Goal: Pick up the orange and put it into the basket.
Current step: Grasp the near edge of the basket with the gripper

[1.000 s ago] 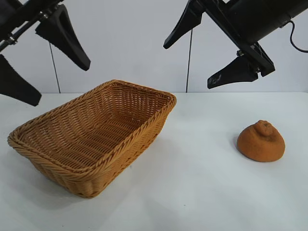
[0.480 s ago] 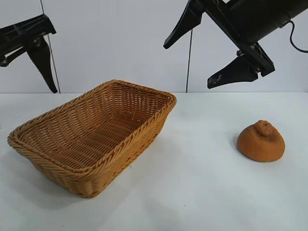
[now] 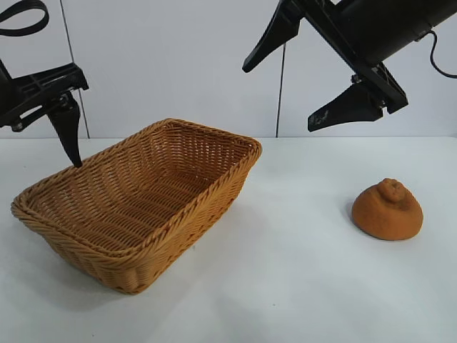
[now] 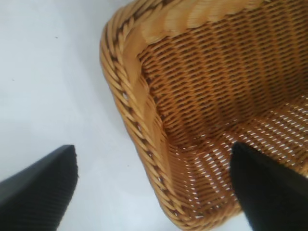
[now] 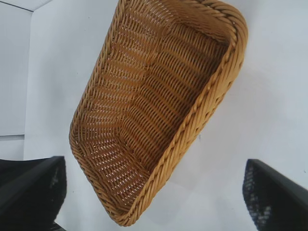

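Observation:
The orange (image 3: 388, 209), a brownish rough lump with a knob on top, sits on the white table at the right, well apart from the basket. The wicker basket (image 3: 214, 187) stands at the left and is empty. My left gripper (image 3: 50, 143) is open and hangs low over the basket's far left corner; the left wrist view shows its fingers (image 4: 41, 190) straddling the basket rim (image 4: 120, 62). My right gripper (image 3: 278, 100) is open and empty, high above the table between basket and orange. The right wrist view shows my right gripper (image 5: 154, 192) facing the basket (image 5: 211, 96) from beside it. The orange shows in neither wrist view.
The white table (image 3: 300, 286) stretches around both objects. A pale wall stands behind, with thin dark cables hanging down it (image 3: 280, 100).
My left gripper has come down and swung in toward the basket's far left corner. The right arm, basket and orange have not moved.

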You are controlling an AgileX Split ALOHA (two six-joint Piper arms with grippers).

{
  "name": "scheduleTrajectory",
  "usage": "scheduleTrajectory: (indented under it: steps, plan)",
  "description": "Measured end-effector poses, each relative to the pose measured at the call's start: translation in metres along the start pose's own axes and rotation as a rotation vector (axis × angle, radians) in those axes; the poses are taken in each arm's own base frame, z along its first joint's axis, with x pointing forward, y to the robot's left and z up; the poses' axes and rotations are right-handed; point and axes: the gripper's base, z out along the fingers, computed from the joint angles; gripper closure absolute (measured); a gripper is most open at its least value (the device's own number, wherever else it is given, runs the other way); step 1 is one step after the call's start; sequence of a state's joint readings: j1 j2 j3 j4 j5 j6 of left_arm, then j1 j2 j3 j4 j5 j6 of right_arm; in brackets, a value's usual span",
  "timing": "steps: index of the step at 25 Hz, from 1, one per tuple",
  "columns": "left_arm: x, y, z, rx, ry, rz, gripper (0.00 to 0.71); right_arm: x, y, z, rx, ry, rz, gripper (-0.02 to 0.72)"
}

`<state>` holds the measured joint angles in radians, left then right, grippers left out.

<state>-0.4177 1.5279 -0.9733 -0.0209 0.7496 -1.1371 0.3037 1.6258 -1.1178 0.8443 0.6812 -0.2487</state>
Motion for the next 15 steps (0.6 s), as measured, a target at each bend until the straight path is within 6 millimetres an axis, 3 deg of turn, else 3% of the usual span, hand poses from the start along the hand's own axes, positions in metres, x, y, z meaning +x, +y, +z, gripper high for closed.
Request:
scheduleTrajectory:
  steps: [9,15]
  plan:
    - [0.016,0.027,0.033,0.0,0.045,-0.182,0.097,0.0,0.0,0.0,0.0,0.0,0.0,0.021]
    - [0.013,0.022,0.034,0.069,0.014,-0.186,0.097,0.0,0.0,0.0,0.0,0.0,0.0,0.021]
